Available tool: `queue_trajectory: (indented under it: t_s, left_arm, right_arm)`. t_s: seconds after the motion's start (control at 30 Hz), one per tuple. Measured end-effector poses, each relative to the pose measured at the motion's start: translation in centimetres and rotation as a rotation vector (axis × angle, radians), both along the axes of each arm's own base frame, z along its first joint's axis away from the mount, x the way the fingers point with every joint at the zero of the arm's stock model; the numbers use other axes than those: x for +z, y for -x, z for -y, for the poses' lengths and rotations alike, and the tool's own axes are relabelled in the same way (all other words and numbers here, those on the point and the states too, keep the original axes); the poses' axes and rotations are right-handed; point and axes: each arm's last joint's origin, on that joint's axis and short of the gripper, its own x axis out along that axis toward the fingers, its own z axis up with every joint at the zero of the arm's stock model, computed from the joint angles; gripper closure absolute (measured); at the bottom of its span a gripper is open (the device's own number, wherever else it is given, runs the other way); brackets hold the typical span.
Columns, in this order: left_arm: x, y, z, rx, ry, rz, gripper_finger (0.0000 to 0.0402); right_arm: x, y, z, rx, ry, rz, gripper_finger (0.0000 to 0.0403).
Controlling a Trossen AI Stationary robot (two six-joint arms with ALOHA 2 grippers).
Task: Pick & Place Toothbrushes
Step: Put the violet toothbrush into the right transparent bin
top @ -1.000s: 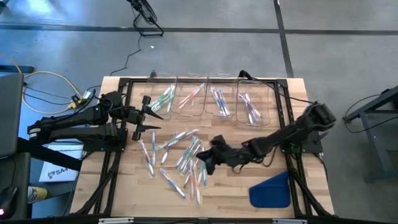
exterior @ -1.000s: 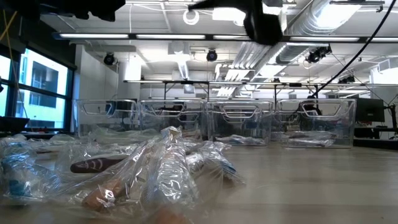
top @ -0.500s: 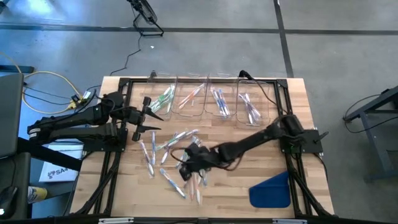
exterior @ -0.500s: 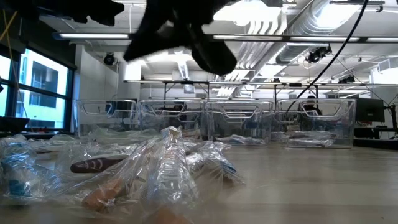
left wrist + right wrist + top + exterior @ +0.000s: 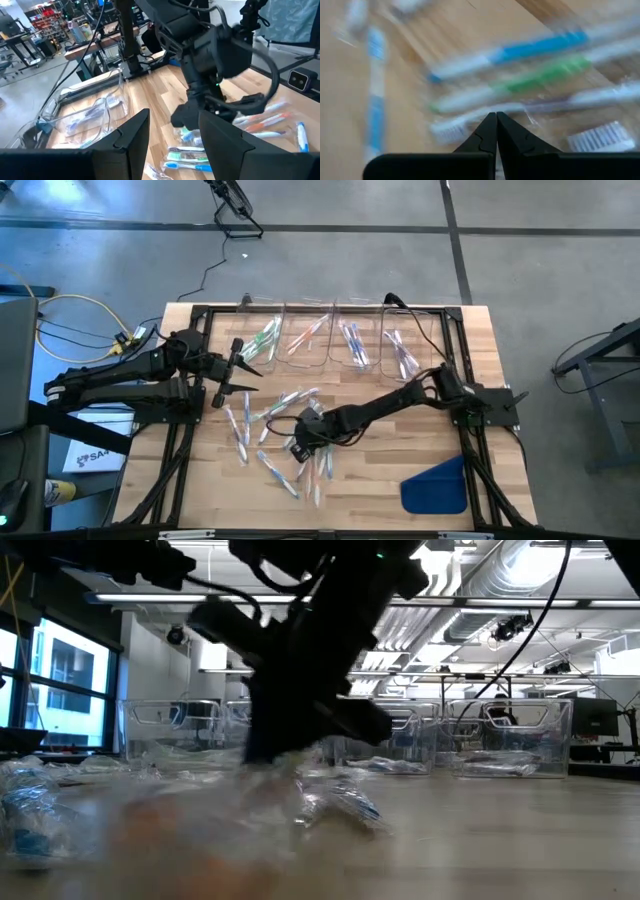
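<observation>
Many loose toothbrushes [image 5: 285, 430], whitish with green, blue, orange or purple, lie scattered flat on the wooden table's middle. My right gripper [image 5: 297, 446] is down at this pile, slanting in from the table's right. Its fingers are shut [image 5: 496, 122], and blue [image 5: 535, 47], green [image 5: 545, 75] and whitish toothbrushes lie just past their tips. In the low view it [image 5: 275, 750] hangs over the wrapped toothbrushes [image 5: 335, 805]. My left gripper [image 5: 250, 373] waits open and raised over the table's left part, its fingers [image 5: 130, 137] apart with nothing between them. My right gripper comes at the pile slanting down from the table's right with shut fingers. Its tips stand over a whitish toothbrush near the bristle end [image 5: 447, 131]. I cannot tell whether they touch it.
Several clear bins [image 5: 340, 340] stand in a row along the table's far side, each with toothbrushes inside. A blue flat piece [image 5: 437, 485] lies at the near right corner. Bare wood is free right of the pile.
My right gripper has travelled from right of the pile toward the table's left edge and down onto the pile, tipping its fingers further downward. In the low view it has dropped from the picture's top to just above the wrapped toothbrushes.
</observation>
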Motion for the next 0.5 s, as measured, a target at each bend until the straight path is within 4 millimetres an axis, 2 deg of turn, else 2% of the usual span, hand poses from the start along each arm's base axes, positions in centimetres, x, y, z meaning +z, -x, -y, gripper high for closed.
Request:
queue_trajectory:
  t_s: [0.2, 0.5]
  left_arm:
    - [0.0, 0.0, 0.0, 0.0, -0.001, 0.001, 0.0236]
    - [0.0, 0.0, 0.0, 0.0, -0.005, 0.004, 0.0236]
  right_arm:
    - [-0.3, 2.8, -0.4, -0.013, 0.097, -0.252, 0.0399]
    - [0.6, 5.6, 0.5, -0.1, 0.268, -0.464, 0.0399]
